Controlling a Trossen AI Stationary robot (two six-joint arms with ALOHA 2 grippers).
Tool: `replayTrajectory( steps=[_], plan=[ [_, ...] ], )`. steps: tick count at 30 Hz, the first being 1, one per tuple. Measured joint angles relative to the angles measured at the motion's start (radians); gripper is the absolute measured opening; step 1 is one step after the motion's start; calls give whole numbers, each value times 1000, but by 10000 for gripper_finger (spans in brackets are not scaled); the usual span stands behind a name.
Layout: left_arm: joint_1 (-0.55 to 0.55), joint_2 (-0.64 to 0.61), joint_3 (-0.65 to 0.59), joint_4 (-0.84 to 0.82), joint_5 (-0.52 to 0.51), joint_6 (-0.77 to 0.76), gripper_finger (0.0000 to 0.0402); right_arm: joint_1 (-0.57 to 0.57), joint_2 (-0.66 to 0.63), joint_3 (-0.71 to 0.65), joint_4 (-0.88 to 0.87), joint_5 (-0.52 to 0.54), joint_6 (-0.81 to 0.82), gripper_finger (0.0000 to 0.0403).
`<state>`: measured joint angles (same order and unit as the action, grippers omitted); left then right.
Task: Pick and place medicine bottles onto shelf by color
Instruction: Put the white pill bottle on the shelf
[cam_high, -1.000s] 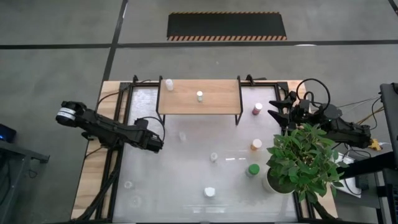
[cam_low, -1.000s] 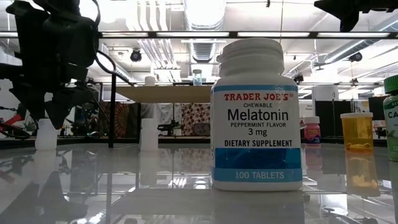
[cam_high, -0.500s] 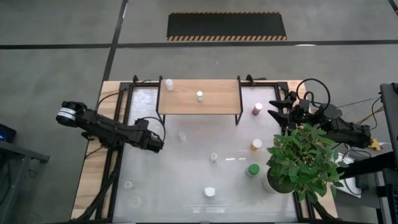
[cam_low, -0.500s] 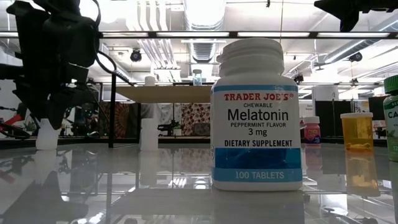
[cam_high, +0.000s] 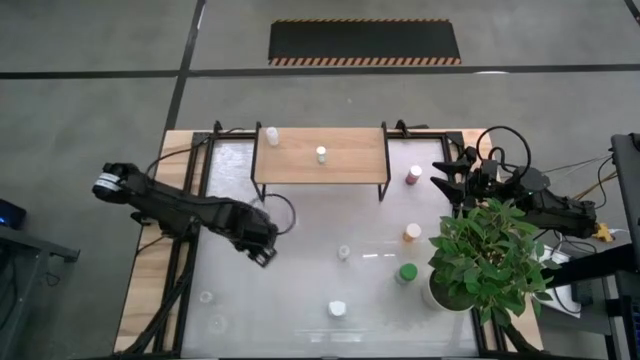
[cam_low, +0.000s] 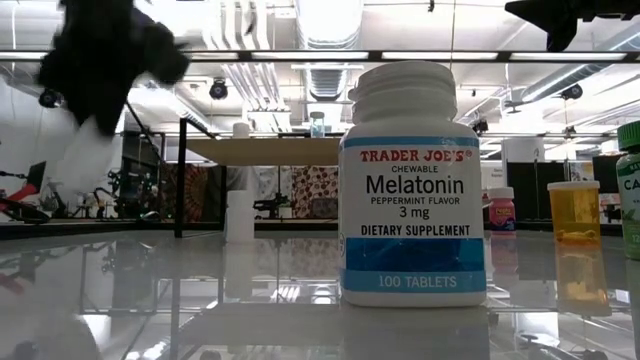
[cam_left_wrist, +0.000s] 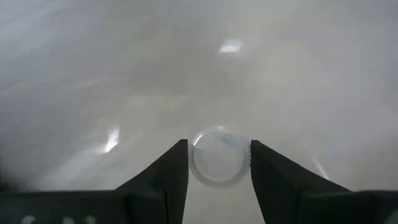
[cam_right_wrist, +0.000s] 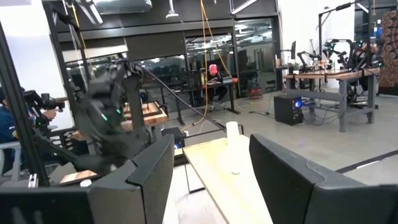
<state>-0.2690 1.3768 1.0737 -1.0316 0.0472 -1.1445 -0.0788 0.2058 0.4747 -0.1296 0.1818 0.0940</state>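
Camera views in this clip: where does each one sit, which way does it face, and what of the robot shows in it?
High view: overhead, straight down on the table; both arms, the shelf.
Low view: tabletop height, level across the table; a Melatonin bottle up close, the left arm blurred above.
Left wrist view: looks down past the left gripper, fingers either side of a clear bottle.
Right wrist view: past the right gripper toward the shelf.
Shared: high, low and right wrist views show the shelf.

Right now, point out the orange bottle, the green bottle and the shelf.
orange bottle (cam_high: 412, 232), high view, on its cap.
green bottle (cam_high: 406, 272), high view, on its green top.
shelf (cam_high: 350, 160), high view, on bare wood of the board.
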Motion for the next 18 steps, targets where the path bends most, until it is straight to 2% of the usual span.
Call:
replayTrajectory(
  steps=[3, 9, 15, 18],
  plan=[
    [-31, 28, 123, 105, -9, 155, 131, 0, 0, 0, -1, 0, 0, 201],
    [-1, 125, 376, 103, -247, 422, 131, 0, 0, 0, 0, 1, -3, 201],
    [122, 182, 531, 77, -342, 645, 130, 0, 0, 0, -1, 1, 0, 201],
    [206, 184, 561, 10, -386, 681, 130, 0, 0, 0, -1, 1, 2, 201]
  ],
)
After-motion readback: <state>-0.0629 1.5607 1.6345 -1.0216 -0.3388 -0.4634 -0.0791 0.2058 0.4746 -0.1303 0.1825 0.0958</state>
